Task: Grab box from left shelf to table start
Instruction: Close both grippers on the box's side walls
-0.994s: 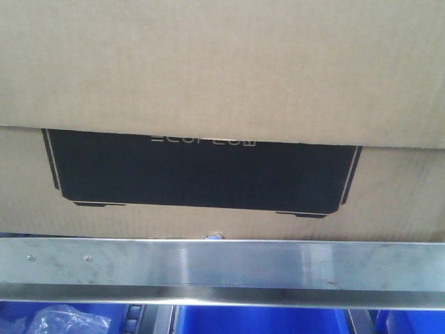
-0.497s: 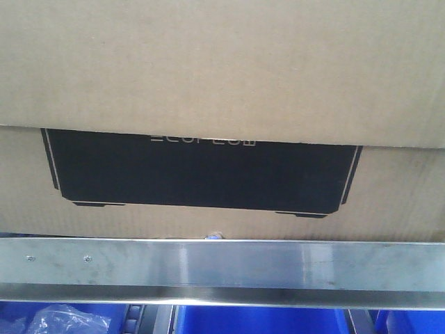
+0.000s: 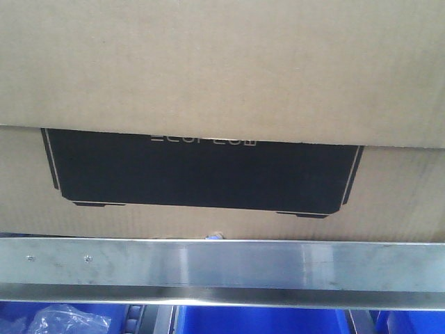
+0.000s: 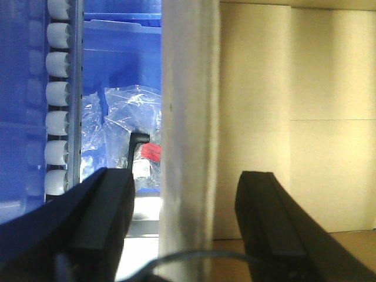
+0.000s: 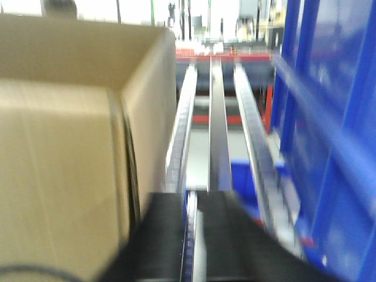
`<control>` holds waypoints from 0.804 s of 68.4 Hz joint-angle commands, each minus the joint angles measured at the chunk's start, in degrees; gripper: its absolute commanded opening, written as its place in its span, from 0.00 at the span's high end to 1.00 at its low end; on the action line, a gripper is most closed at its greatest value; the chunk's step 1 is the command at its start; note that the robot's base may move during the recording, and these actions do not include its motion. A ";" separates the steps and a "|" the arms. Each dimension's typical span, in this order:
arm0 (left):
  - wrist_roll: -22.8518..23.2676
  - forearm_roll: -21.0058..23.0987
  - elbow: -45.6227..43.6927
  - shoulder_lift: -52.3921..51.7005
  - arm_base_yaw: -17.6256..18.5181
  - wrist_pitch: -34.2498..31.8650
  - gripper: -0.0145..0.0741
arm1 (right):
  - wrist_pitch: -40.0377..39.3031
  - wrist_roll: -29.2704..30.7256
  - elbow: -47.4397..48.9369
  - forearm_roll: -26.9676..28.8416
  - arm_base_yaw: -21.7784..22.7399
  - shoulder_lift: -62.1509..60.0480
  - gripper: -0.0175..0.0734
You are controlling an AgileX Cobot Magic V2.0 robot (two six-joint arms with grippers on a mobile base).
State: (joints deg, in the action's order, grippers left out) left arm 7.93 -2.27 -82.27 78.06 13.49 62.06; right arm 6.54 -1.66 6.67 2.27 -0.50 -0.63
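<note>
Squarely in the front view, the box point(image 3: 222, 69) fills the upper frame. Its black panel point(image 3: 201, 170) with pale lettering faces the camera. The box sits on the left shelf point(image 3: 389, 268), directly above the shelf's brushed silver front beam point(image 3: 222, 264). Two small screws point(image 3: 88, 258) show near the beam's left end. Blue bins point(image 3: 257, 321) sit under the beam, with a clear plastic bag point(image 3: 62, 321) at the lower left.

In the left wrist view, the left tool point(image 4: 187, 176) has its black fingers point(image 4: 100, 223) wide apart and gripping nothing. The beam runs upright between them, the tan box wall lies to one side, and a column of white rollers point(image 4: 57, 88) stands on the other.

The right wrist view is blurred. The right tool point(image 5: 191, 202) shows dark fingers with only a thin slit between them, and I cannot tell whether they are fully together. It points along the roller tracks point(image 5: 218, 135) just beside the box's end wall.
</note>
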 commanded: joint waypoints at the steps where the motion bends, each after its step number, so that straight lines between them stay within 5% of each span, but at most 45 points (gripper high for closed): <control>1: 0.56 0.08 -2.08 -1.69 -0.07 -2.18 0.50 | -0.45 0.16 6.16 0.09 0.01 -0.10 0.26; 7: 0.56 0.08 -2.08 -1.69 -0.07 -2.18 0.50 | 3.67 0.16 10.64 0.09 0.01 1.53 0.10; 55: 0.56 -0.13 -2.08 -1.69 -0.07 -2.18 0.50 | 35.63 1.66 59.01 5.84 0.01 53.55 0.14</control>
State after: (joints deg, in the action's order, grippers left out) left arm 7.93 -2.27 -82.27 78.06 13.49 62.06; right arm 42.51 -0.86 59.14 7.52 -0.50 47.38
